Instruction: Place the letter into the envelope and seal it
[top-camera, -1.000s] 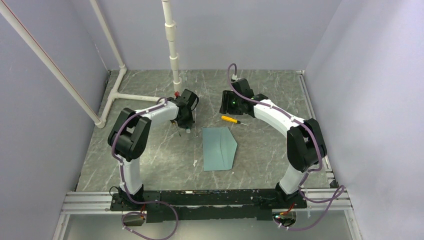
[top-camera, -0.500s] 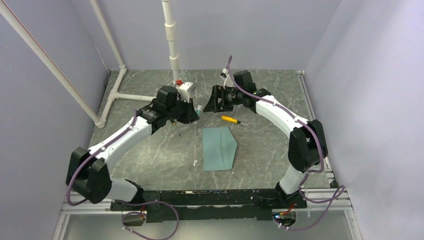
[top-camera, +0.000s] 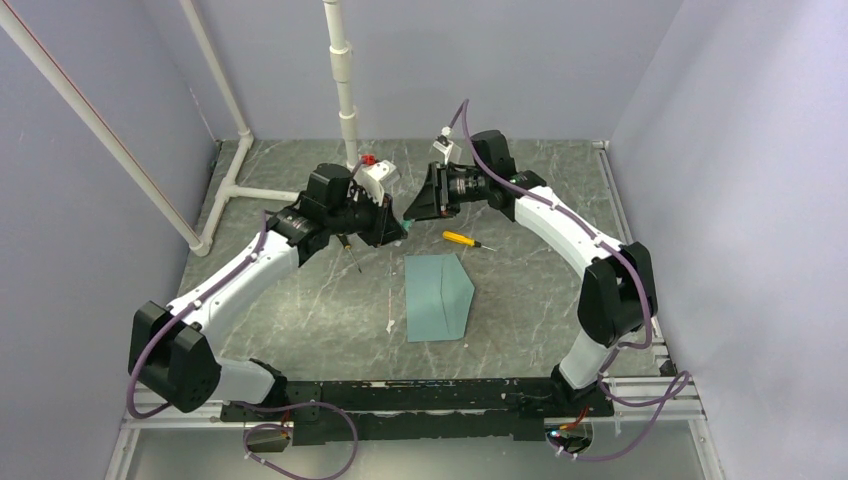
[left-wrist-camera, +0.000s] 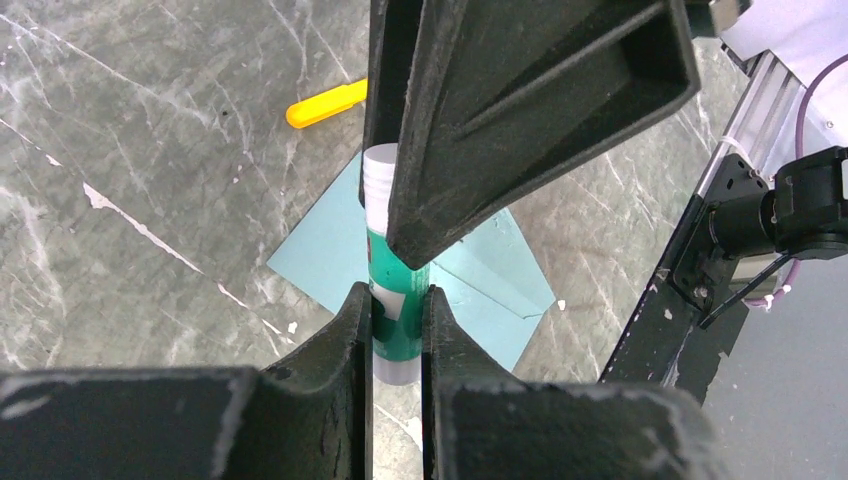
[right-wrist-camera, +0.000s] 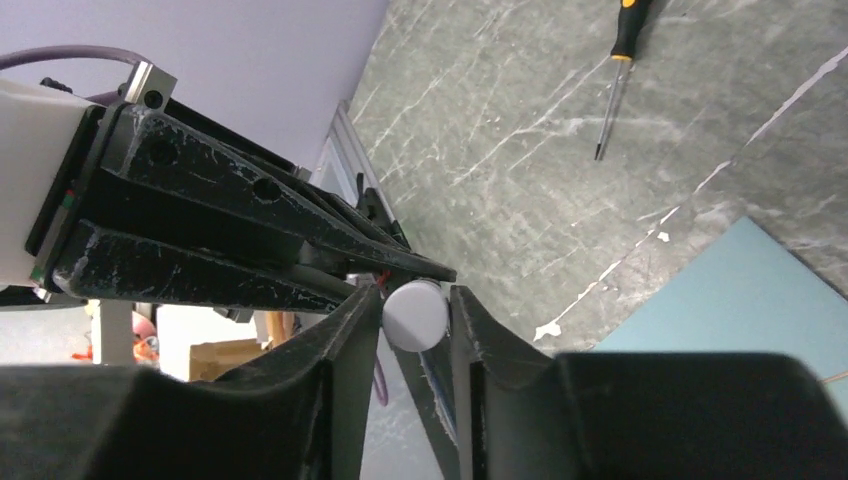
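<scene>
The envelope (top-camera: 438, 297) lies flat on the table (top-camera: 300, 290) below both grippers, its flap open and unsealed. We see no letter outside it and judge it already in. Our left gripper (left-wrist-camera: 397, 318) is clamped on a green glue stick (left-wrist-camera: 396, 300). Our right gripper (right-wrist-camera: 415, 293) brackets its white cap (right-wrist-camera: 415, 318), but we cannot tell whether it is squeezing. Uncapping, gluing and folding remain.

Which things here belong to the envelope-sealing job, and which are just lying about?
Job: envelope; glue stick, gripped by the left tool, right tool at its end. No letter in view.
Lying about: yellow-handled screwdriver; white pipes.
</scene>
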